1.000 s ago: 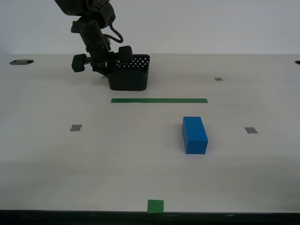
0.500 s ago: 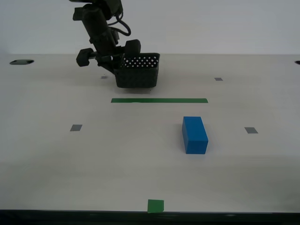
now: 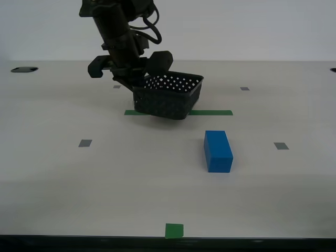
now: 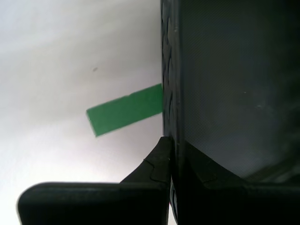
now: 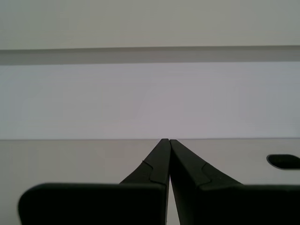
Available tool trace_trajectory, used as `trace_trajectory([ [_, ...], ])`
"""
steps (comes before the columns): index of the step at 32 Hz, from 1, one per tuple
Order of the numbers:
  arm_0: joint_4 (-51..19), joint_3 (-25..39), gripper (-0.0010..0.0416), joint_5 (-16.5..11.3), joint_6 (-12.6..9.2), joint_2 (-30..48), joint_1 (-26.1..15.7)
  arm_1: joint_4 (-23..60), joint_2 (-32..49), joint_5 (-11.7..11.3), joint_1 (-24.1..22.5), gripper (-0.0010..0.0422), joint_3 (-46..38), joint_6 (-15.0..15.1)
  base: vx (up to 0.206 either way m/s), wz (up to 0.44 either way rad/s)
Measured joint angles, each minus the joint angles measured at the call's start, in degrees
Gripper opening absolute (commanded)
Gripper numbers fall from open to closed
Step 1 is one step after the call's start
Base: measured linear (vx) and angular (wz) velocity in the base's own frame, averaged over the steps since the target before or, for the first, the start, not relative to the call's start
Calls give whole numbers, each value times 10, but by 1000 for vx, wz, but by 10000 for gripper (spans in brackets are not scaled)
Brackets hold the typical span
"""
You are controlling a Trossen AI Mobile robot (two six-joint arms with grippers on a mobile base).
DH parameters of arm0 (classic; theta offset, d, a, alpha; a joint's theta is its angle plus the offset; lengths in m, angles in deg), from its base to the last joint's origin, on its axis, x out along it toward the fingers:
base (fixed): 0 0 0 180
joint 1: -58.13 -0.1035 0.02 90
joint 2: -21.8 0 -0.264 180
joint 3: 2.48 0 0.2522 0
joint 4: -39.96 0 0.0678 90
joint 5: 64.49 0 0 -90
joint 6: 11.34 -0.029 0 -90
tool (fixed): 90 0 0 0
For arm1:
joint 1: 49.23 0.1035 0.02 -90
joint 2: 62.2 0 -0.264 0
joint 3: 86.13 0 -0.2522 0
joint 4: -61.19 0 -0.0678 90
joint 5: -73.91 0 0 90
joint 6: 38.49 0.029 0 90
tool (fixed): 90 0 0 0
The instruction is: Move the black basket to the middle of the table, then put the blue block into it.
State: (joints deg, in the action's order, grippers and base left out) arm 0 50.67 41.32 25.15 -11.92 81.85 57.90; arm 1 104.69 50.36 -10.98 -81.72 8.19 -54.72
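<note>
My second gripper (image 3: 143, 79) is shut on the near-left wall of the black basket (image 3: 168, 100) and holds it tilted, lifted just above the table (image 3: 105, 178), over the green tape strip (image 3: 212, 112). In the second wrist view the basket wall (image 4: 225, 93) is clamped in my second gripper (image 4: 171, 146), with the green tape (image 4: 124, 115) below. The blue block (image 3: 218, 151) lies on the table, nearer the camera and toward the exterior view's right of the basket. My first gripper (image 5: 168, 140) is shut and empty, facing a pale wall; it does not show in the exterior view.
Small grey squares (image 3: 85, 143) (image 3: 281, 146) (image 3: 244, 88) and a green square (image 3: 174, 230) at the front edge mark the table. A dark oval hole (image 3: 24, 69) sits at the far left edge; a similar hole (image 5: 283, 161) shows in the first wrist view.
The second arm has lifted the basket and carried it toward the camera and the exterior view's right, from behind the green strip to over it. The basket now tilts. The blue block has not moved.
</note>
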Motion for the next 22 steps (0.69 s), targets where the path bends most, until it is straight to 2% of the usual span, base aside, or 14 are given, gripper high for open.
trace_trajectory([
  [2, -19, 0, 0, 0, 0, 0, 0, -52, -24, -1, 0, 0, 45, -10, 0, 0],
  [7, -32, 0, 0, 0, 0, 0, -1, -59, -22, 0, -5, 0, 51, -2, 0, 0],
  [10, -32, 0, 1, 0, 0, 0, -1, -70, -22, 23, -7, 1, 52, -2, 0, 0],
  [12, -32, 0, 0, 0, 0, 0, -1, -77, -22, 30, -7, 7, 52, -3, 0, 0],
  [15, -32, 0, 0, 0, 0, 0, -2, -78, -22, 30, -7, 67, 53, -2, 0, 0],
  [18, -32, 0, 0, 0, -1, 0, -1, -80, -22, 31, -7, 155, 53, -3, 0, 0],
  [21, -33, 0, 0, 0, -5, 0, -2, -80, -22, 32, -7, 222, 53, -3, 0, 0],
  [22, -34, 0, 0, 0, -6, 0, -2, -81, -22, 32, -7, 227, 53, -3, 0, 0],
])
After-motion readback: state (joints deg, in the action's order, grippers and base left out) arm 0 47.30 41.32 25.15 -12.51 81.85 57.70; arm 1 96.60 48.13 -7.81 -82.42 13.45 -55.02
